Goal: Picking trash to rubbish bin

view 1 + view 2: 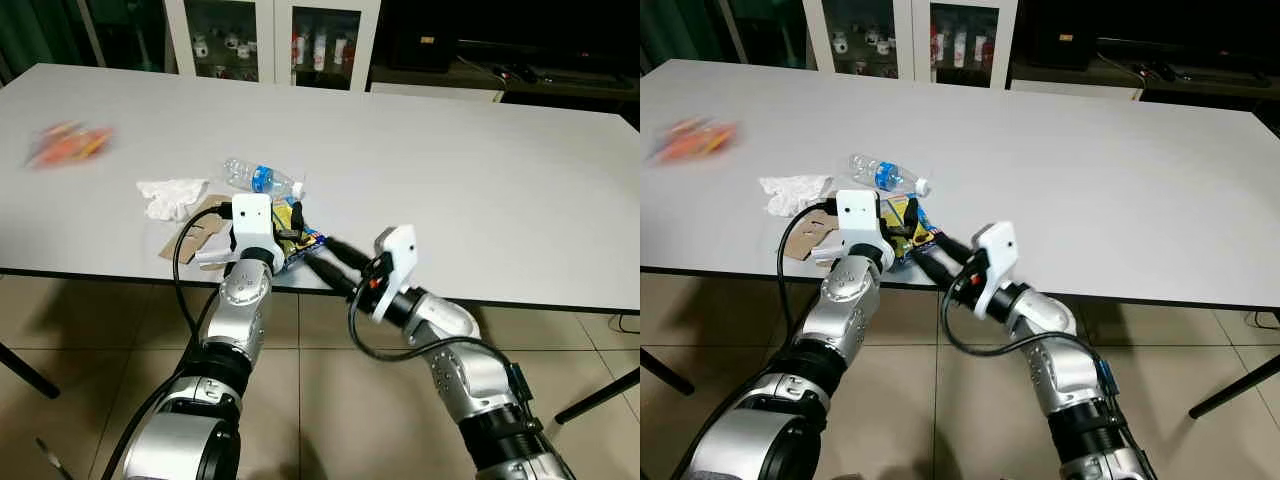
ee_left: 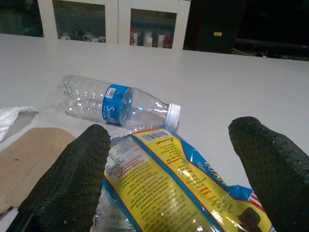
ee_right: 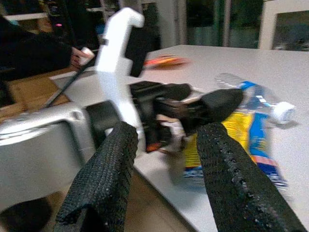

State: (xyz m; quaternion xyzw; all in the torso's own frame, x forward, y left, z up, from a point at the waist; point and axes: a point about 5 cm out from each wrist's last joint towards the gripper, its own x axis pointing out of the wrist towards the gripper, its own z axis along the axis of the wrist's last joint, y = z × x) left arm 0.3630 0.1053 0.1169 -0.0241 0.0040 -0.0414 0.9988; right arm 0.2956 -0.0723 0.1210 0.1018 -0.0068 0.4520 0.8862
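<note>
A yellow and blue snack packet (image 2: 169, 183) lies at the white table's (image 1: 480, 180) front edge. My left gripper (image 2: 169, 179) is open, with one black finger on each side of the packet. Just behind it lies a clear plastic bottle (image 1: 262, 177) with a blue label. A crumpled white tissue (image 1: 172, 196) and a brown cardboard piece (image 1: 195, 235) sit to the left. My right gripper (image 1: 325, 258) hovers open at the table edge. It points at the packet (image 3: 256, 140) and the left gripper's fingers (image 3: 212, 104).
An orange wrapper (image 1: 70, 143) lies blurred at the table's far left. A white glass-door cabinet (image 1: 270, 40) stands behind the table. Tiled floor (image 1: 330, 400) shows below the table edge, with dark table legs (image 1: 600, 395) at both sides.
</note>
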